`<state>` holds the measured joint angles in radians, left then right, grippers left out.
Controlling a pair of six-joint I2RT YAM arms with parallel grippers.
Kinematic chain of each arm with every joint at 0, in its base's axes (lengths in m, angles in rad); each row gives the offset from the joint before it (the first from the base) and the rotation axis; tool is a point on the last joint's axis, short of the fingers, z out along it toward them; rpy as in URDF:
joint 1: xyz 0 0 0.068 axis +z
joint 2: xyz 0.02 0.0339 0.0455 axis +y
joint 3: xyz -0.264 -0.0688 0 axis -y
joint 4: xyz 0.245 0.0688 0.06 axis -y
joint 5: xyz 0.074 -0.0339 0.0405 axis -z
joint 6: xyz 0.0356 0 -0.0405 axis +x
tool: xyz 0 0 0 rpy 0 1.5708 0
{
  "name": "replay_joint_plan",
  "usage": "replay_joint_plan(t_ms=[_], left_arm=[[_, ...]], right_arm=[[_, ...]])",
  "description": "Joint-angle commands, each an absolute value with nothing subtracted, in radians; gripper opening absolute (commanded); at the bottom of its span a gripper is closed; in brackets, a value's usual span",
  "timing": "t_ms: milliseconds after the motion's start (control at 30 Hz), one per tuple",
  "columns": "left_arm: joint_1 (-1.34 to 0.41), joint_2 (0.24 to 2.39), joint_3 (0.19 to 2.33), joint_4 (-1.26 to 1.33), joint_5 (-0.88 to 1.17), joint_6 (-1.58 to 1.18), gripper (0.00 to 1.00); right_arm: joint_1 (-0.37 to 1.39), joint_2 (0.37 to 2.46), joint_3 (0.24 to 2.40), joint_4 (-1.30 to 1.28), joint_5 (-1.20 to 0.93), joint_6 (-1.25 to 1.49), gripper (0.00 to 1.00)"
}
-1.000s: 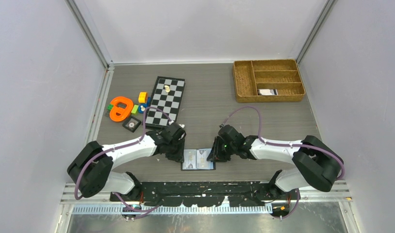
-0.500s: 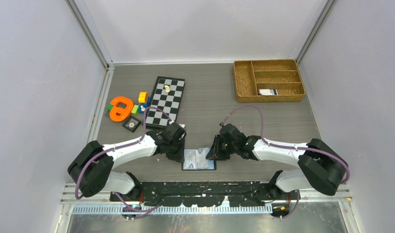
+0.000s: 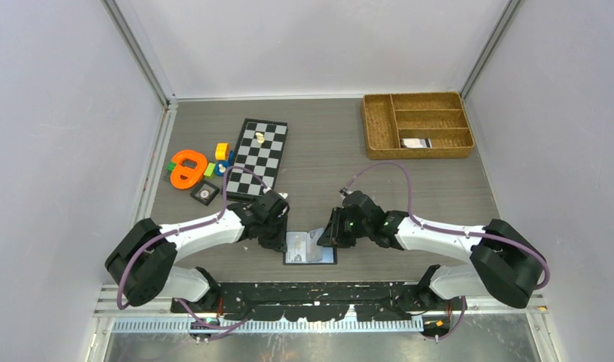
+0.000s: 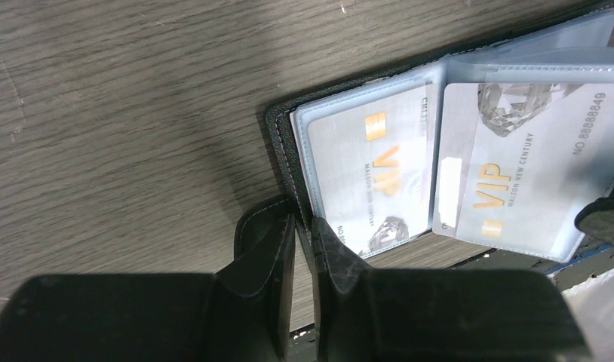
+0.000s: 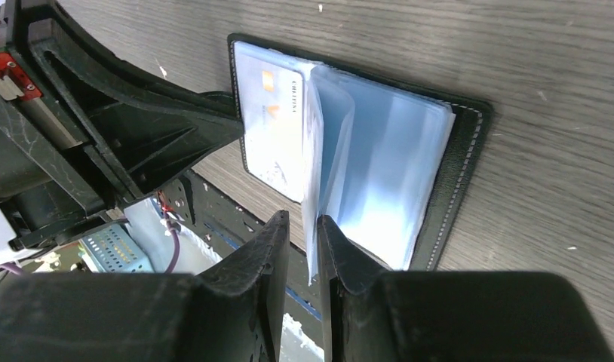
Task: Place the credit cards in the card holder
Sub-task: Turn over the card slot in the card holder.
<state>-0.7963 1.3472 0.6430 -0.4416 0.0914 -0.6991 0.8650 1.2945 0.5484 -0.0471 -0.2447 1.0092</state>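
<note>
**Open card holder pinned between both grippers at the near edge of the table**

The card holder (image 3: 304, 254) lies open near the table's (image 3: 326, 162) near edge, midway between the arms. The left gripper (image 4: 302, 226) is closed to a thin slit on the holder's black left rim (image 4: 283, 162). The right gripper (image 5: 302, 220) is closed almost as narrowly on one clear sleeve (image 5: 313, 188), which stands up from the spine. A whitish-grey VIP credit card (image 4: 372, 177) sits in the left pocket, and a second VIP card (image 4: 523, 173) sits in the raised sleeve. Far left lies a chessboard (image 3: 259, 158), and far right is a woven tray (image 3: 378, 124) with a small flat item (image 3: 415, 142) in its nearest compartment.
</note>
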Motion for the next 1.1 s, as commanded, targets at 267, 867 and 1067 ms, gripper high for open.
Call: replay_joint_plan(t_ms=[267, 867, 1067], left_arm=[[-0.795, 1.358, 0.627, -0.381, 0.123, -0.712, 0.15], [-0.793, 1.197, 0.576, -0.479, 0.026, -0.713, 0.33], [-0.783, 1.081, 0.549, -0.566, -0.007, -0.72, 0.42]], right_arm=[[0.916, 1.425, 0.686, 0.025, -0.262, 0.986, 0.29], [0.949, 1.628, 0.834, 0.052, -0.292, 0.962, 0.44], [0.95, 1.618, 0.921, -0.027, -0.257, 0.906, 0.53]])
